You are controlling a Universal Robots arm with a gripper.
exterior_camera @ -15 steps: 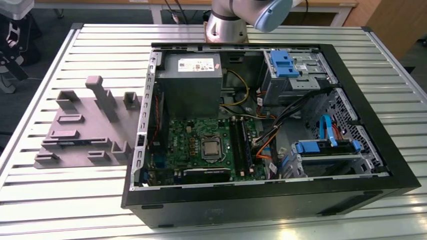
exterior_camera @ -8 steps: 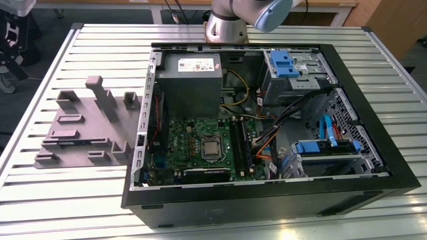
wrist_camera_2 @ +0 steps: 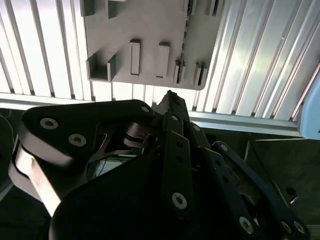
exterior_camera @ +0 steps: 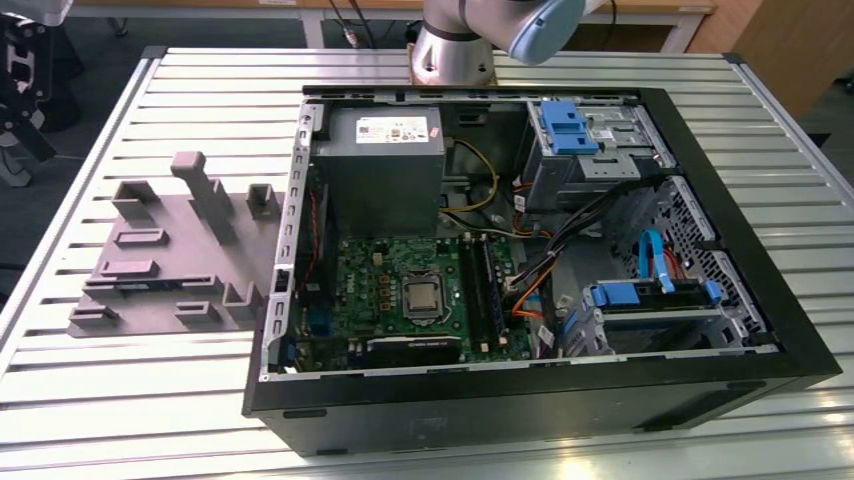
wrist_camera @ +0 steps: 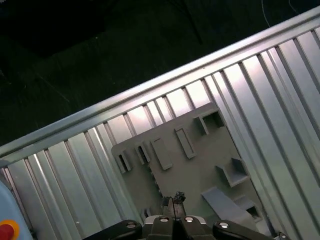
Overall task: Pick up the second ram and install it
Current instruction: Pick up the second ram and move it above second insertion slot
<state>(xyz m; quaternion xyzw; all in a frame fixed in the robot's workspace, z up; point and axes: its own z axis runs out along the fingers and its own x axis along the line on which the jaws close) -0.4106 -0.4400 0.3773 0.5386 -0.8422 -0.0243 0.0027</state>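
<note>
My gripper (wrist_camera: 175, 197) hangs high above the grey fixture plate (wrist_camera: 200, 165); its fingertips (wrist_camera_2: 170, 96) meet at a narrow point with nothing between them, so it is shut. In both wrist views the plate lies well below the tips, with low blocks and slots on it. The second ram is in view; I can make it out in its long holder on the plate. In the exterior view the fixture plate (exterior_camera: 167, 255) sits at the left of the open computer case (exterior_camera: 534, 260). Long black memory slots (exterior_camera: 481, 290) run beside the processor on the green motherboard (exterior_camera: 387, 295).
The arm's base (exterior_camera: 451, 55) stands behind the case on the slatted metal table (exterior_camera: 134, 390). Inside the case are a grey power supply (exterior_camera: 378, 165), blue drive brackets (exterior_camera: 567, 125) and loose cables (exterior_camera: 534, 285). The table's edge (wrist_camera: 150, 90) borders dark floor.
</note>
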